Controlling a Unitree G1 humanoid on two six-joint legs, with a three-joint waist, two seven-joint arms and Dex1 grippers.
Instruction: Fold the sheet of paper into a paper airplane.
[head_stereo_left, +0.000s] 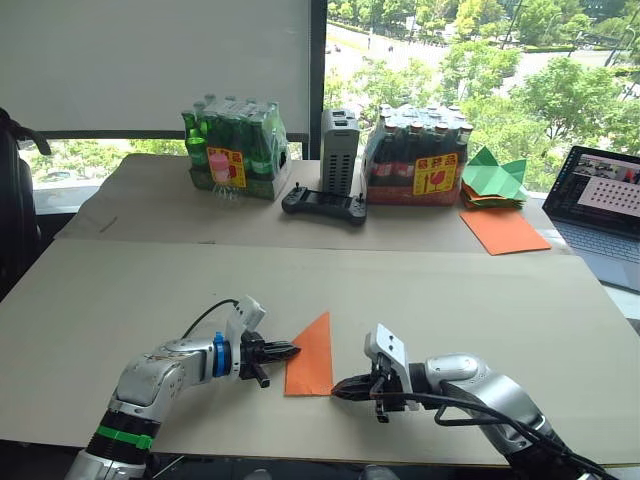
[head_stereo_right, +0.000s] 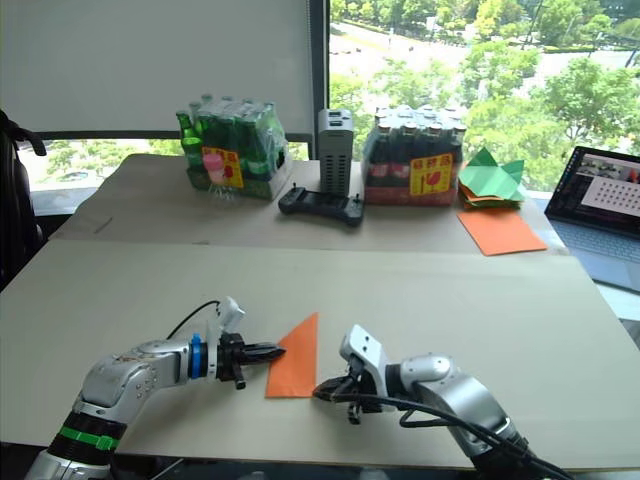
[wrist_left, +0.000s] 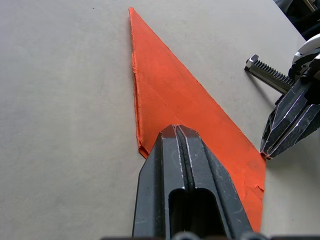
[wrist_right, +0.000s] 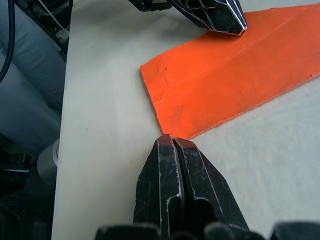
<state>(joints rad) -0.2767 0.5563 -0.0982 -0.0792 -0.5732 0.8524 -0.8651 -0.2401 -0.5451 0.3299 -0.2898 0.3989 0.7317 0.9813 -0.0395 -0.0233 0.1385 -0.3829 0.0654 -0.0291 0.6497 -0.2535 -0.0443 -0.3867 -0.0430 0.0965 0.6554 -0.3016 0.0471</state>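
Left eye view: orange sheet of paper (head_stereo_left: 312, 358), a pointed wedge, lies flat on the desk (head_stereo_left: 480, 300). Left tool (head_stereo_left: 288, 351), closed, presses its 9 o'clock edge; right tool (head_stereo_left: 340, 386), closed, touches its near corner at 5 o'clock.

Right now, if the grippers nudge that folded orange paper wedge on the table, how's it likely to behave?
The sheet of paper lies flat as a thin, layered wedge, so it probably weighs little and would slide on the smooth table rather than resist. Its creased layers likely make it stiffer than a single sheet, though the narrow point may still bend. Lying flat, it should be hard to pinch.
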